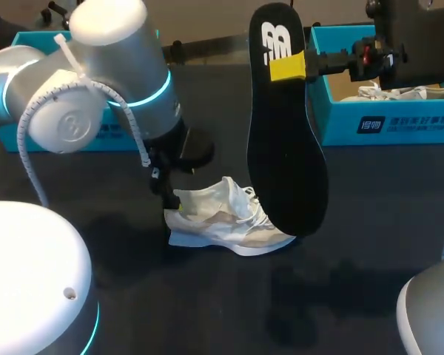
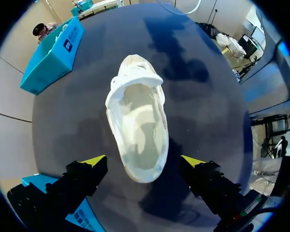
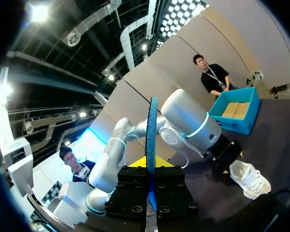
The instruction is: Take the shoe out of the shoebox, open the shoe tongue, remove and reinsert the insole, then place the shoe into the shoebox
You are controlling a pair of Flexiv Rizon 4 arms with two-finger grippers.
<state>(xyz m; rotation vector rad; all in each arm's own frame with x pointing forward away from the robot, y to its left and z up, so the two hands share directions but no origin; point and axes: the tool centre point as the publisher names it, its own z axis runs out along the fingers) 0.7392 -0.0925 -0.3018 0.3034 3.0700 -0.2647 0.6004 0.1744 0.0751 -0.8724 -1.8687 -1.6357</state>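
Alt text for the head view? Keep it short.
The right gripper holds a black insole upright above a white shoe on the dark table. The left gripper is down at the shoe's heel; blue shoeboxes stand behind.

Tabletop (image 1: 370, 244): dark, matte, soft shadows noted across surface. Blue box (image 1: 340, 122) recorded at far right edge, resting on tabletop, open-topped, black print on front wall. Spare white shoe (image 1: 407, 92) seen lying inside it; only laces and part of upper visible above wall, rest hidden.
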